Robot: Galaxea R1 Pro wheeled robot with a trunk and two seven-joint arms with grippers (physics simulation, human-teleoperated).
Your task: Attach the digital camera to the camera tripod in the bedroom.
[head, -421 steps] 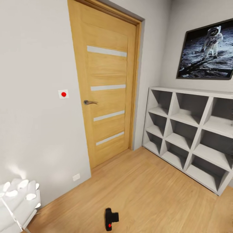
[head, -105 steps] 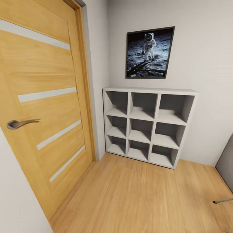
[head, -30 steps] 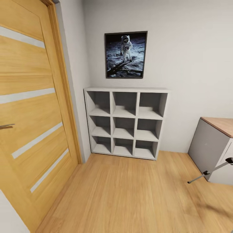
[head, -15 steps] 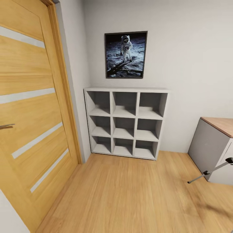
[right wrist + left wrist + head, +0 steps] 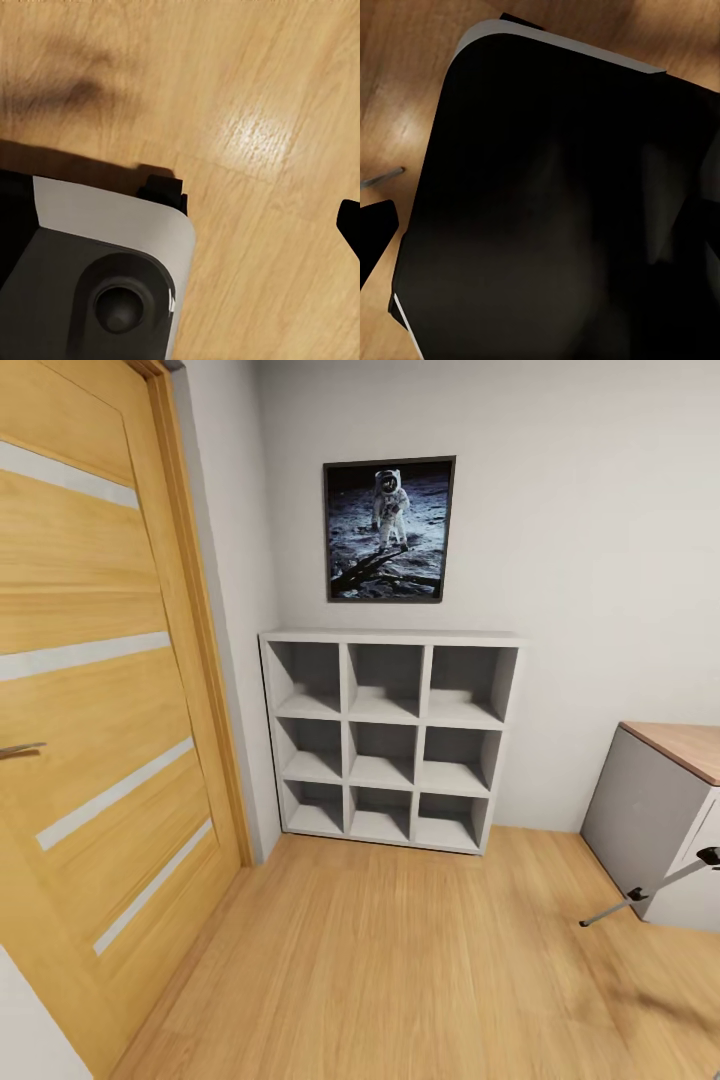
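Observation:
The digital camera is out of view. At the right edge of the head view a thin silver leg of the camera tripod [image 5: 640, 893] slants down to a black foot on the floor, in front of the desk; the rest of the tripod is cut off. In the left wrist view one black fingertip [image 5: 373, 238] of my left gripper shows at the frame's edge beside a dark part of the robot's body. In the right wrist view one black fingertip [image 5: 349, 225] hangs over the plank floor. The jaws' spacing cannot be seen in either view.
This is the bedroom: a wooden door [image 5: 100, 740] on the left, grey cubby shelves [image 5: 385, 735] against the far wall under an astronaut picture [image 5: 388, 530], and a grey desk [image 5: 660, 810] with a wooden top at the right. Light wood floor [image 5: 400, 960] lies between them.
Since the earliest frames the head view has swung right: the camera on the floor left the picture, and the desk and tripod leg came in. Nothing has moved over the last second.

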